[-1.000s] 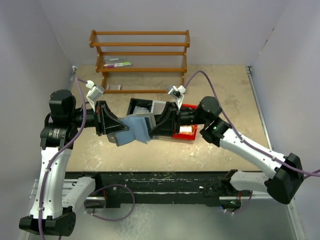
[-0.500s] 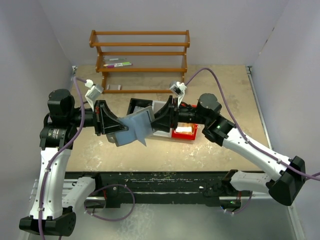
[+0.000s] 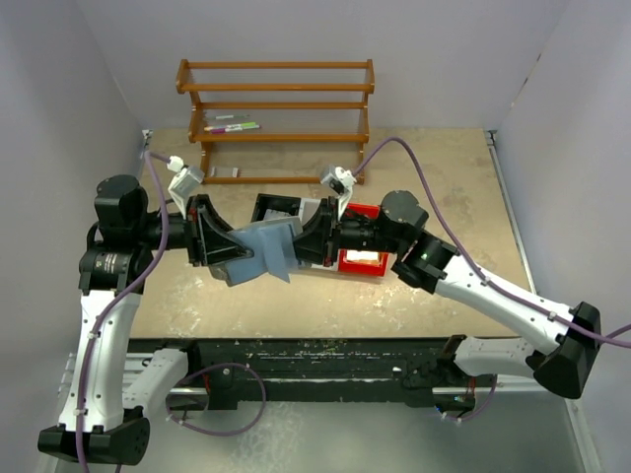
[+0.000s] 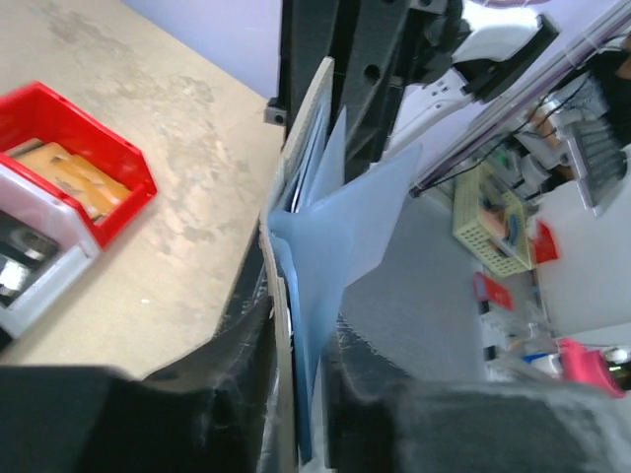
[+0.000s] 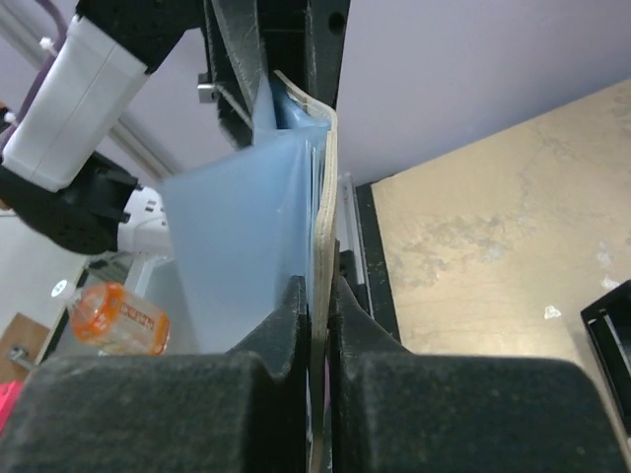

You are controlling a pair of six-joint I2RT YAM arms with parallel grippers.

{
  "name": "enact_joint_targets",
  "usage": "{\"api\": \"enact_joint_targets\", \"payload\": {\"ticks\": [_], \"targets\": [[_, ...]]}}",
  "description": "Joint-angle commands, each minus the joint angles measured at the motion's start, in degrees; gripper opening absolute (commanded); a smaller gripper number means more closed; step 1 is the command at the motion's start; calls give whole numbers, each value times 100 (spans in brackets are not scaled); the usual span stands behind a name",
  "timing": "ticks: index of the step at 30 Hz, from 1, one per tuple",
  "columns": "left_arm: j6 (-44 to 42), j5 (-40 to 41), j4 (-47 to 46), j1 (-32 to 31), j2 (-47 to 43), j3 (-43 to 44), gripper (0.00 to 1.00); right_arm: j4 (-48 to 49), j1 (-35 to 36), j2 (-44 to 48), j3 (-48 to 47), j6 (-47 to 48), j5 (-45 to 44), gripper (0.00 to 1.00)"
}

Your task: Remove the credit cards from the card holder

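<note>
The left claw (image 4: 294, 355) is clamped on the lower edge of the flat grey-blue folding card holder (image 3: 268, 246), one black finger on each face of its thin panel. The right claw (image 5: 317, 315) is pinched tight on the opposite edge, with the cream-coloured rim of the panel caught between its fingers and a pale blue flap pressed against the inner finger. Between the two claws the card holder hangs in the air above the middle of the tan speckled surface (image 3: 454, 197), and several pale blue flaps fan out of its fold.

Half a second ago the right claw stood wider around the raised panel; it has since closed, and the right wrist has moved a little toward the left arm. The card holder has kept nearly the same place and tilt.

Just behind the card holder lies the row of black, white and red plastic bins (image 3: 363, 261). A brown wooden rack (image 3: 276, 99) stands at the far edge. The card holder is well apart from the left and right edges, and bare surface runs from the bins to the right edge.
</note>
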State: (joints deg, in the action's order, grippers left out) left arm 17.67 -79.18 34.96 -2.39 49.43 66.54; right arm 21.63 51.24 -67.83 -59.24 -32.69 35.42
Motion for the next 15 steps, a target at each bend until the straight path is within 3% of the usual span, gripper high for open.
{"api": "enact_joint_targets", "payload": {"ticks": [1,3,6,15], "targets": [[-435,307,7,-39,-29,183,46,-1105,257,77,-748,801,-1210,0],[-646,570,211,-39,-24,211,66,-1963,311,75,-1023,1168,-1840,0],[-931,983,434,-35,-24,238,81,-2959,361,-13,-1438,1695,-2707,0],[-617,1626,27,-40,-170,62,90,-4700,642,-462,-2410,2658,-4305,0]]}}
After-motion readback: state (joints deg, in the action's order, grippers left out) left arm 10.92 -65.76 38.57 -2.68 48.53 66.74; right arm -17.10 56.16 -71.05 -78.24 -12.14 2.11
